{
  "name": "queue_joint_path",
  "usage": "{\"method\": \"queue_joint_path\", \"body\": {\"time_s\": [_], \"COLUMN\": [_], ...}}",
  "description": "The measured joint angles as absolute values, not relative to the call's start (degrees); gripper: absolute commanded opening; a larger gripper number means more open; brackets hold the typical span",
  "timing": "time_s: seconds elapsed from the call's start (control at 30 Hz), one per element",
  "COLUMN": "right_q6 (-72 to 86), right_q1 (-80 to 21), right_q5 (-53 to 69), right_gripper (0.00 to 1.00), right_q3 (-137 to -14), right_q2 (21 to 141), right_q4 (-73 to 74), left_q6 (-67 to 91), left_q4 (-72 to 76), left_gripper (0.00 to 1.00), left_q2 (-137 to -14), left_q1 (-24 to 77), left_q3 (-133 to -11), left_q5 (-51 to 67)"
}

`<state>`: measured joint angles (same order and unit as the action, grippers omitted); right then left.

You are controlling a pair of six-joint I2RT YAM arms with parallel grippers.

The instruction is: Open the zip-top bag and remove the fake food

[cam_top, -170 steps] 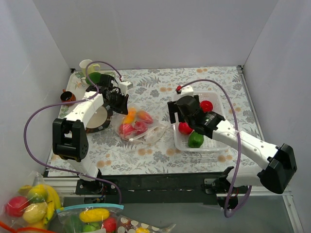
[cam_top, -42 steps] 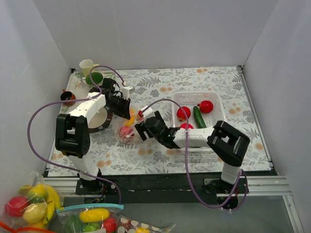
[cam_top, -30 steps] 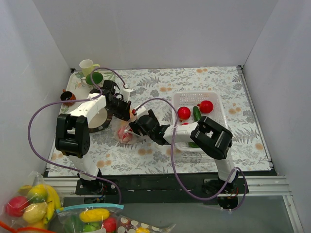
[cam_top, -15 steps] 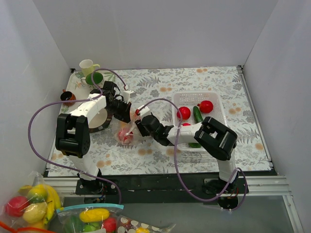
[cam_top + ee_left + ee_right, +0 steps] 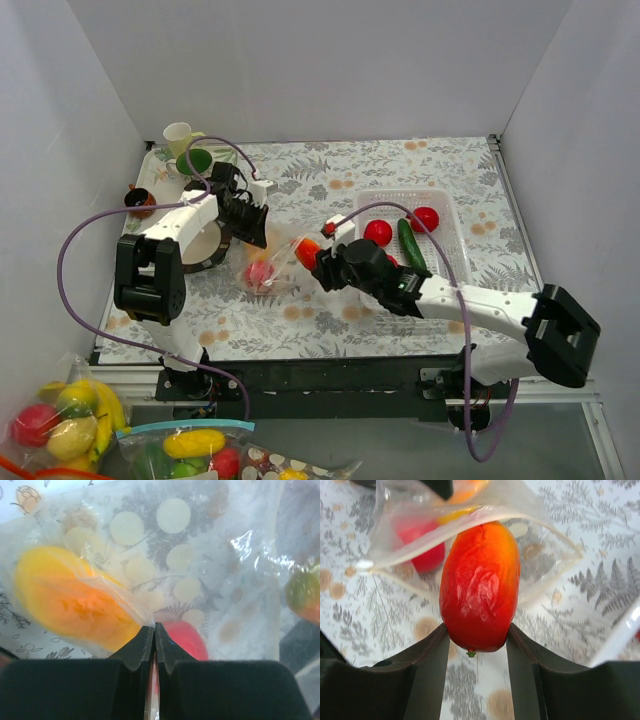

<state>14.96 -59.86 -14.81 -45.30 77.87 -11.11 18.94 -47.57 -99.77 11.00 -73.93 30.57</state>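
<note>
The clear zip-top bag lies open on the patterned table, its mouth toward the right. My left gripper is shut on the bag's edge and holds it up. Inside I see an orange-yellow piece and a red piece; the red one also shows in the top view. My right gripper is shut on an oblong red-orange fruit, held just outside the bag's mouth. The white basket holds three red fruits and a green cucumber.
A cream round plate with a dark rim lies left of the bag. A cream cup, a green bowl and a small dark cup stand at the back left. Bags of other fake fruit lie below the table's front edge.
My right gripper went from the basket to the bag, reached into its mouth, and has now drawn back to the right holding the red-orange fruit. My left gripper has kept its hold on the bag.
</note>
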Motion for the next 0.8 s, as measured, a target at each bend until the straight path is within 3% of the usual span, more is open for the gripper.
{"method": "queue_joint_path", "body": {"time_s": [0.2, 0.43, 0.5, 0.53, 0.57, 0.63, 0.67, 0.8], "right_q6": [17.4, 25.2, 28.1, 29.6, 31.0, 33.1, 33.6, 34.0], "right_q1": [-59.7, -58.9, -58.3, -58.0, -57.6, -56.8, -56.2, -55.4], "right_q5": [-17.3, -37.1, -41.5, -43.2, -44.6, -46.6, -47.3, -48.4], "right_gripper": [0.32, 0.24, 0.33, 0.44, 0.67, 0.93, 0.98, 0.98], "right_q3": [-40.1, -40.0, -40.0, -40.0, -40.0, -39.9, -39.9, -40.4], "right_q2": [61.5, 44.1, 43.1, 43.4, 44.2, 46.5, 48.2, 54.8], "right_q4": [4.9, 21.4, 25.4, 27.5, 29.6, 32.7, 33.6, 37.0], "left_q6": [20.6, 23.3, 23.9, 24.1, 24.3, 24.5, 24.5, 25.0], "left_q4": [-48.3, -50.8, -51.3, -51.6, -52.1, -52.6, -52.9, -53.7], "left_gripper": [0.00, 0.00, 0.00, 0.00, 0.00, 0.00, 0.00, 0.00], "left_q2": [-99.8, -99.5, -98.9, -98.7, -98.3, -97.8, -97.5, -97.1], "left_q1": [11.0, 12.6, 14.1, 14.7, 15.4, 16.4, 17.1, 17.9], "left_q3": [-79.6, -87.4, -87.8, -87.8, -87.7, -87.6, -87.6, -87.6], "left_q5": [30.2, 32.9, 33.3, 33.3, 33.5, 33.5, 33.5, 33.4]}}
